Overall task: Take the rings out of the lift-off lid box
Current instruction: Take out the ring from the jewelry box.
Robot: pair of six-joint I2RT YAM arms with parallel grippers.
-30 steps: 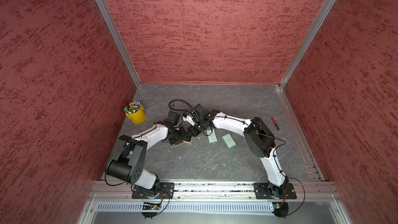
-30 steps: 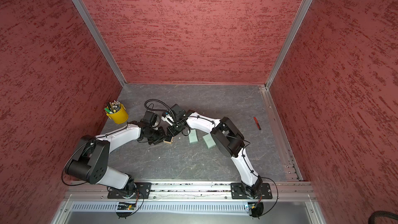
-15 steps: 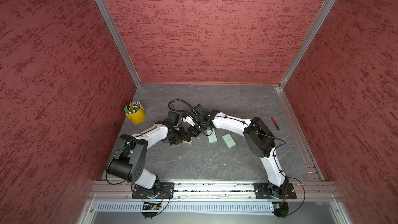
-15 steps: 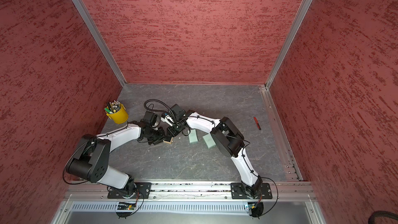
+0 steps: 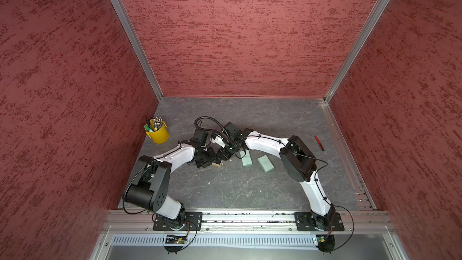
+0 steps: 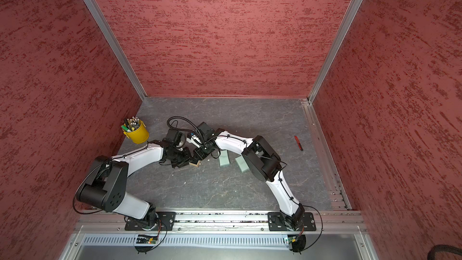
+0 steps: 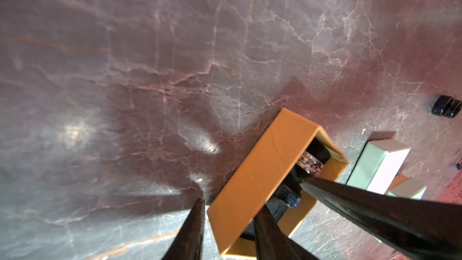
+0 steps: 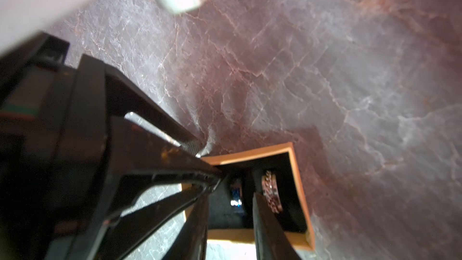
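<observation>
Two claws meet over one small open box [image 7: 262,166] on the veined grey stone table [image 5: 225,191].
Left claw [image 7: 230,205] straddles the box's smooth tan card wall, one finger inside. Right claw [image 8: 230,203] reaches into the box, jaws slightly apart, a blue-glinting ring [image 8: 236,193] at the gap. Beside it, a textured coppery ring [image 8: 271,191] stands upright in the black lining [image 8: 290,171].
</observation>
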